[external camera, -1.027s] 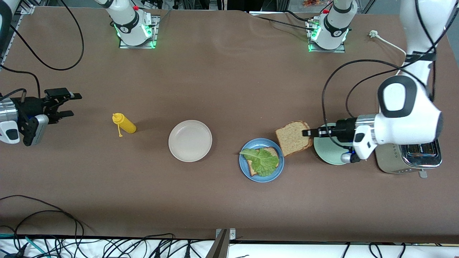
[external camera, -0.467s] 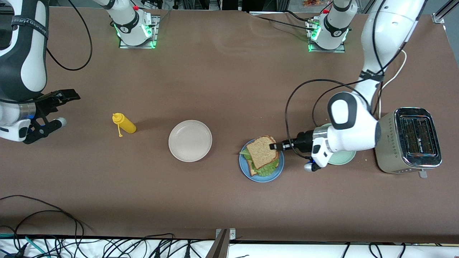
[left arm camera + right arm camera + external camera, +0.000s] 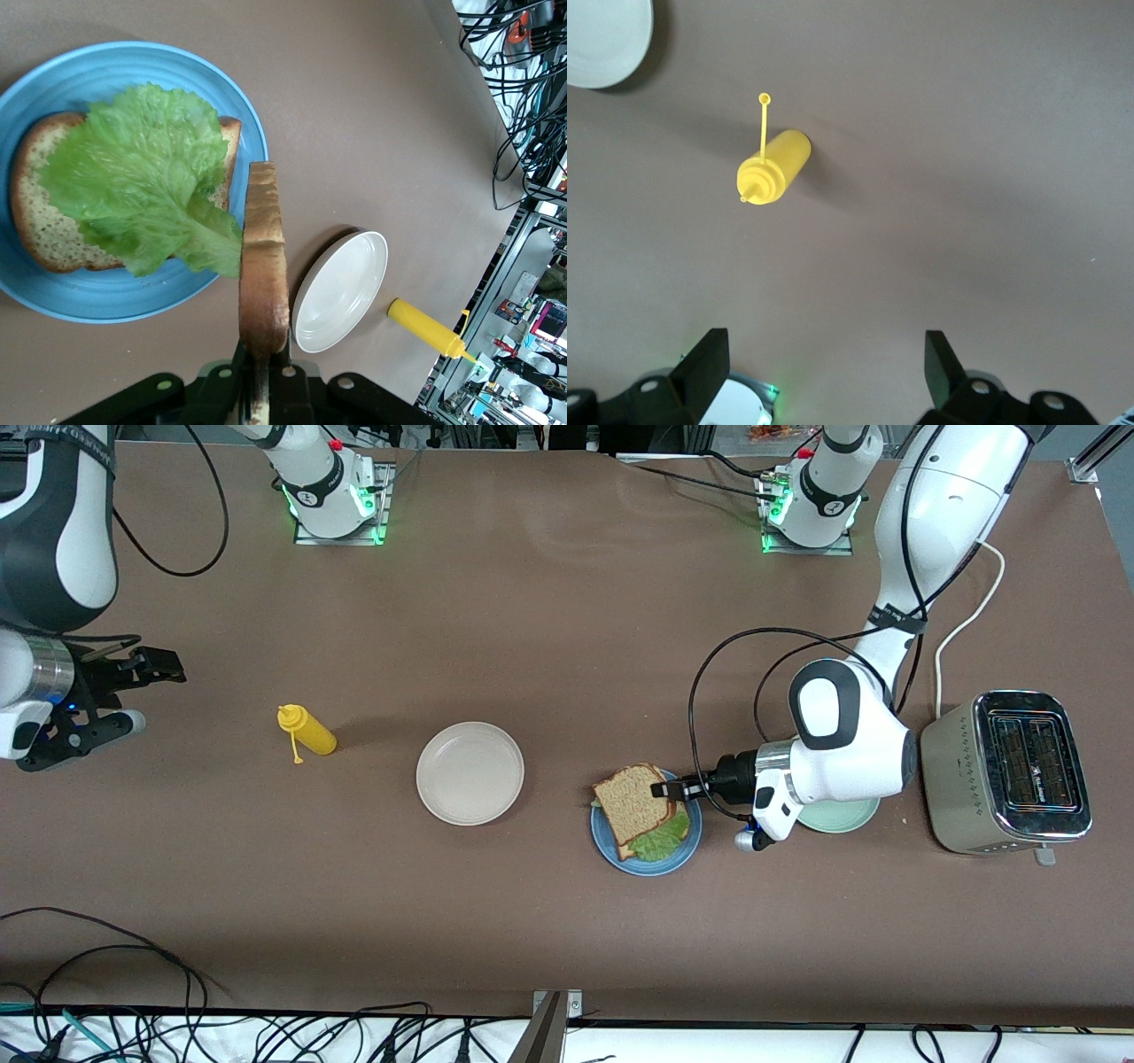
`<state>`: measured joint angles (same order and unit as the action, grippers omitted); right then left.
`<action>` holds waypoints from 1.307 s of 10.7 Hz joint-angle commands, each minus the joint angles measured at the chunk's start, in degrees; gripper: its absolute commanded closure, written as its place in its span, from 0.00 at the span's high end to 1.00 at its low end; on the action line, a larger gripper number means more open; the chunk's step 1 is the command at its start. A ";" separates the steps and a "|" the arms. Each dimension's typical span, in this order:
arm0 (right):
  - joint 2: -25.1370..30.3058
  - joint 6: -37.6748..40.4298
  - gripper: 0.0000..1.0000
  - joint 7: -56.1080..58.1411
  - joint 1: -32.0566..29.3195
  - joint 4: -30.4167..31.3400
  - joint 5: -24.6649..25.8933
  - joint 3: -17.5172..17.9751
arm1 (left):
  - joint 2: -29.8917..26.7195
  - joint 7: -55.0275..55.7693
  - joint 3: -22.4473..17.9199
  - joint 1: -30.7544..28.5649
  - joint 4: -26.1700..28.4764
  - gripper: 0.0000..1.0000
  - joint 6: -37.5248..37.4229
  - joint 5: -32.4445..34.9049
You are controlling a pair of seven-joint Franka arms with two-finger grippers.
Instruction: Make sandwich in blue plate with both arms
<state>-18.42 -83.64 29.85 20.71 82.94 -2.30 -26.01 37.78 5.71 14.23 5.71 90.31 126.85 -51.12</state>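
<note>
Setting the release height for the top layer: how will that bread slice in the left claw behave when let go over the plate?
The bread slice, pinched by its edge in the left claw, juts out flat without sagging, so probably fairly stiff and light. Released, it should drop flat onto the ruffled lettuce, perhaps settling unevenly on the blue plate.

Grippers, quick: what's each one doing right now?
Left gripper: shut on the square brown top bread slice, over the round blue plate.
Right gripper: open, empty, waiting at the right arm's end of the table.
</note>
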 commanded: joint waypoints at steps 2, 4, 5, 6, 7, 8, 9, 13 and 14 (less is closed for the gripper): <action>14.09 -12.32 0.97 -11.35 3.02 17.06 6.05 2.44 | 3.78 -1.40 -0.35 0.18 -1.97 0.23 0.93 -1.35; 15.43 -13.31 0.98 -15.16 3.03 17.61 8.63 4.30 | 5.01 -8.05 -0.35 -0.08 -1.97 0.41 2.44 -1.70; 15.43 -13.31 0.99 -15.26 3.03 17.18 8.63 4.30 | 5.19 -9.48 -0.43 -0.52 -1.89 0.49 2.44 -1.70; 15.34 -12.96 1.00 -16.83 2.94 16.30 8.45 4.39 | 5.20 -10.71 -0.52 -1.13 -1.89 0.57 2.44 -1.70; 15.08 -12.43 1.00 -18.23 3.02 15.25 8.45 4.39 | 5.28 -13.16 -0.52 -1.66 -1.89 0.64 2.44 -1.70; 14.99 -12.43 1.00 -18.51 3.03 15.06 8.28 4.39 | 5.54 -16.40 -0.61 -2.18 -1.71 0.66 2.44 -1.88; 14.90 -12.34 1.00 -20.16 3.03 14.37 8.01 4.56 | 6.07 -18.35 -0.70 -2.45 -1.71 0.67 2.44 -1.96; 14.90 -8.82 1.00 -29.75 3.03 11.81 8.45 8.43 | 6.78 -20.03 -0.70 -3.59 -1.54 0.70 2.44 -1.88; 14.90 -9.00 1.00 -31.07 3.03 11.72 8.19 8.43 | 6.87 -20.56 -0.70 -4.12 -1.45 0.70 2.44 -1.88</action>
<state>-3.99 -94.00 2.24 23.68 95.61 5.09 -17.93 43.55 -11.69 13.41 2.79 89.98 129.40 -51.12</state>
